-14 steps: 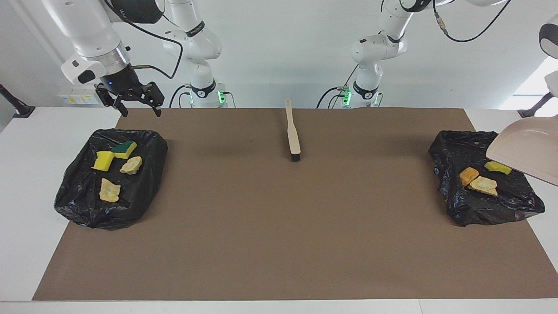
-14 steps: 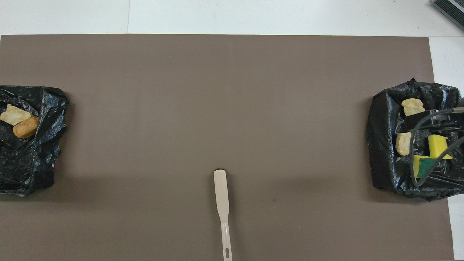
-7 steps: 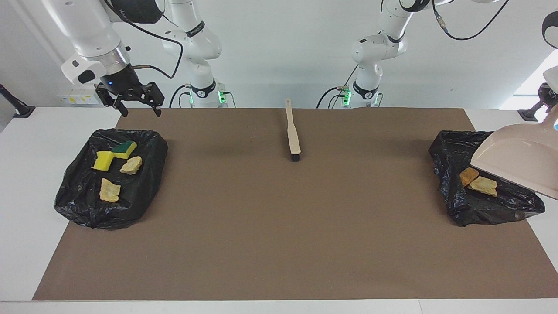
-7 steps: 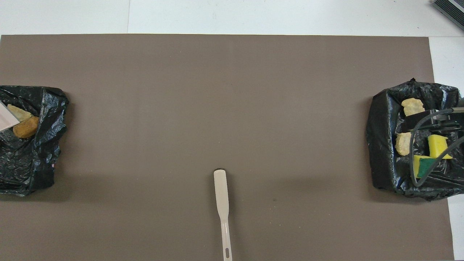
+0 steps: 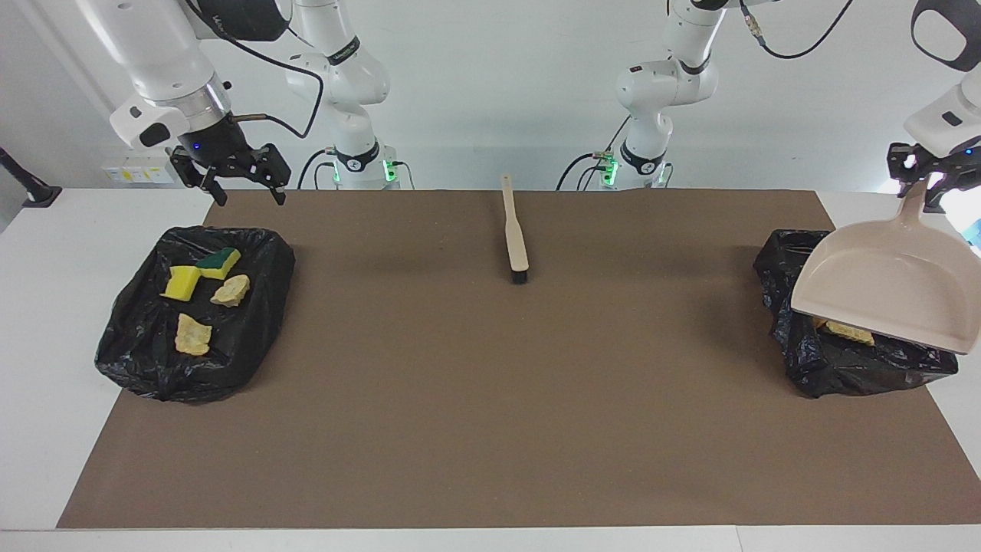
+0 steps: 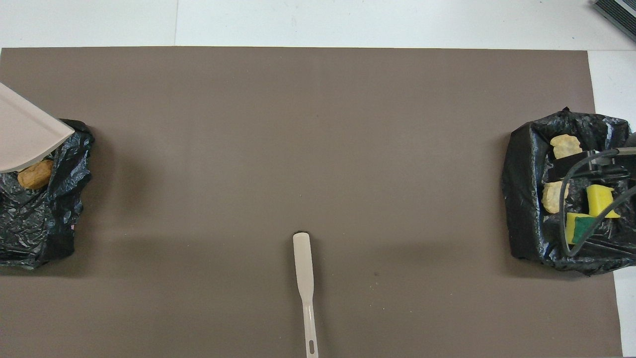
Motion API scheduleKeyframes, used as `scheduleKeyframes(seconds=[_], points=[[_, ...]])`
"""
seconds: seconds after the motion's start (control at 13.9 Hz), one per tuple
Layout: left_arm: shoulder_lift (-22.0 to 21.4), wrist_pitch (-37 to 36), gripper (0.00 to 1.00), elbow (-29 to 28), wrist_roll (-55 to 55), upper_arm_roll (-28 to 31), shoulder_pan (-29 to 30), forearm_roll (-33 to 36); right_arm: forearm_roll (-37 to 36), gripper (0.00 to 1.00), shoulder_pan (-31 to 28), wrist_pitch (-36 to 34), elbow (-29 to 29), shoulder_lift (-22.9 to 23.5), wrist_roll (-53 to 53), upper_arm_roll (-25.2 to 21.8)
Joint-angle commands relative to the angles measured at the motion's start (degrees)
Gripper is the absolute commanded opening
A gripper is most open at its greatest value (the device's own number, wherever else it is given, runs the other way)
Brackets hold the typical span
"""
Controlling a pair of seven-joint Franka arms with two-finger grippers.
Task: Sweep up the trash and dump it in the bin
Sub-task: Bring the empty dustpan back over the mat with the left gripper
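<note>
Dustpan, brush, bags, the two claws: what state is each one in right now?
Dustpan: held up by its handle, tilted over a bag.
Left gripper: shut on the dustpan's handle.
Right gripper: open, empty, waiting above the other bag.
Brush: lying flat on the mat, untouched.
Bag under the dustpan: open, trash inside.
Other bag: open, four pieces inside.

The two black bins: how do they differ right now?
The bin at the right arm's end lies in plain sight, holding four pieces: two yellow sponges, one green-backed, and two tan lumps. The bin at the left arm's end is mostly hidden by the dustpan that the left tool holds over it; only two lumps peek out. The open right tool carries nothing. Both bins are black-bagged.
</note>
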Motion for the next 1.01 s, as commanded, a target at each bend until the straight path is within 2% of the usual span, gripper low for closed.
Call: scheduleKeyframes(seconds=[0.0, 0.29, 0.5, 0.79, 0.93], points=[[-1.50, -1.11, 0.00, -1.78, -8.60, 0.60, -3.54, -4.13, 0.40, 1.00, -0.20, -0.45, 0.56, 0.11, 1.06, 0.24], [-2.47, -0.24, 0.00, -4.42, -18.10, 0.60, -8.98, -11.08, -0.21, 1.00, -0.28, -0.19, 0.56, 0.20, 1.07, 0.07], [-2.29, 3.88, 0.00, -7.23, -34.43, 0.60, -15.57, -14.59, -0.92, 1.00, -0.37, 1.31, 0.03, 0.11, 0.45, 0.15], [-1.42, 8.11, 0.00, -8.39, -39.56, 0.60, -22.17, -16.89, -0.75, 1.00, -0.37, 4.30, -0.50, 0.11, 0.45, 0.24], [-0.80, 11.87, 0.00, -8.99, -46.57, 0.60, -25.16, -19.43, -0.57, 1.00, -0.37, 4.38, -0.50, 0.11, 0.45, 0.24]])
